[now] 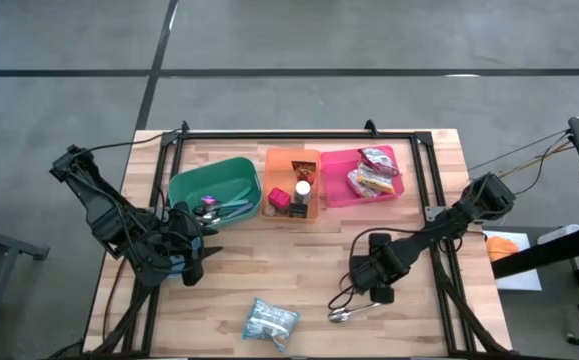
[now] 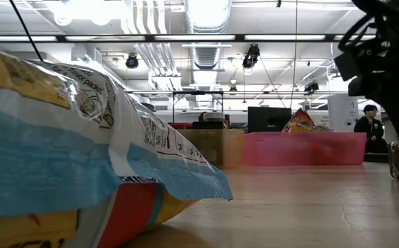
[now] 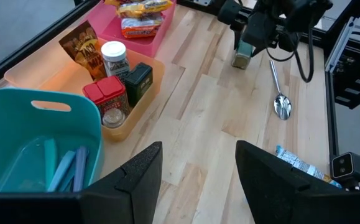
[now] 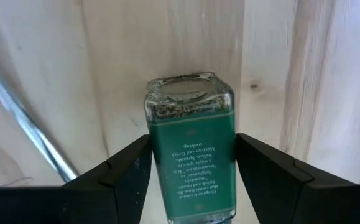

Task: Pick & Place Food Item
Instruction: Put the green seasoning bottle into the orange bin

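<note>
**Spice jar held over table**

Right gripper [image 4: 192, 174] closed on one square glass jar [image 4: 191, 155] with green label, print too small to read, hanging just above pale wood table [image 1: 299, 255] beside one steel spoon [image 3: 280, 93]. Left gripper [image 3: 198, 180] parted, holding nothing, near teal bin [image 1: 214, 185]. Three plastic bins: teal, orange [image 1: 291, 160], pink [image 1: 339, 175]. One crinkled foil snack bag [image 1: 271, 322] alone at table's near edge.

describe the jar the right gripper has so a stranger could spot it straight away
On the wooden table, find the right gripper near the front, beside a spoon. Between its fingers is a square glass spice jar with a green label, the only jar outside the bins.
</note>
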Available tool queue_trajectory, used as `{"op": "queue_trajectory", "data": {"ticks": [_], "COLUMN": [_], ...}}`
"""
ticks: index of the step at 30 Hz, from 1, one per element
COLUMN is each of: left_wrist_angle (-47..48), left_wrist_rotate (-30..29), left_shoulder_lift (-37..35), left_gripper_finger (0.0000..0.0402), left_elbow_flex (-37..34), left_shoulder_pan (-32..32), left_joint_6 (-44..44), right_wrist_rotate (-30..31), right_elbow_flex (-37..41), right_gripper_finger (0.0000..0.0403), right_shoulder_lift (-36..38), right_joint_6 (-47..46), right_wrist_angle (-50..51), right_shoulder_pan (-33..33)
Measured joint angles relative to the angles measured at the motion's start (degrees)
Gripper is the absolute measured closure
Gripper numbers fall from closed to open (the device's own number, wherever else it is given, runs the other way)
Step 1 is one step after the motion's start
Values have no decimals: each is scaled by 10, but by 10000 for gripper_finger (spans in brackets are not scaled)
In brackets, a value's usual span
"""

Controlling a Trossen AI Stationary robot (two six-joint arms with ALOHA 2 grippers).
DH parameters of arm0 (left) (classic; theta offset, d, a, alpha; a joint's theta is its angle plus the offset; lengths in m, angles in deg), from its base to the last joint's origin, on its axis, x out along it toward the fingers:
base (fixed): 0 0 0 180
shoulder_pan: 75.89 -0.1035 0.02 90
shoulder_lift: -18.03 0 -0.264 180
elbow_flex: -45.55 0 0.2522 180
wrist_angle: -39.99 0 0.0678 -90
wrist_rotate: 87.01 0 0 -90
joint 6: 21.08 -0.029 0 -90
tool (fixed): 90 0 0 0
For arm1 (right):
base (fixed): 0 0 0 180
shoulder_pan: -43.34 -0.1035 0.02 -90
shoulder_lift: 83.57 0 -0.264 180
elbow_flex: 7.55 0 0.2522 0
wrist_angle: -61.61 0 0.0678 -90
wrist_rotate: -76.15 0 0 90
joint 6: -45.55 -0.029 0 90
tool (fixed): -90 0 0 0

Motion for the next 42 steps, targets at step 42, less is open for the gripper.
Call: {"op": "queue_trajectory", "data": {"ticks": [42], "left_wrist_angle": [-64], "left_wrist_rotate": [0], "left_shoulder_lift": [0], "left_gripper_finger": [196], "left_elbow_flex": [0], "left_shoulder_pan": [0], "left_joint_6": [1], "right_wrist_rotate": [50], "right_elbow_flex": [23], "right_gripper_finger": [211], "right_shoulder_lift": [-1], "right_joint_6": [-3], "right_wrist_angle": [-90], "right_shoulder_pan": [-4]}}
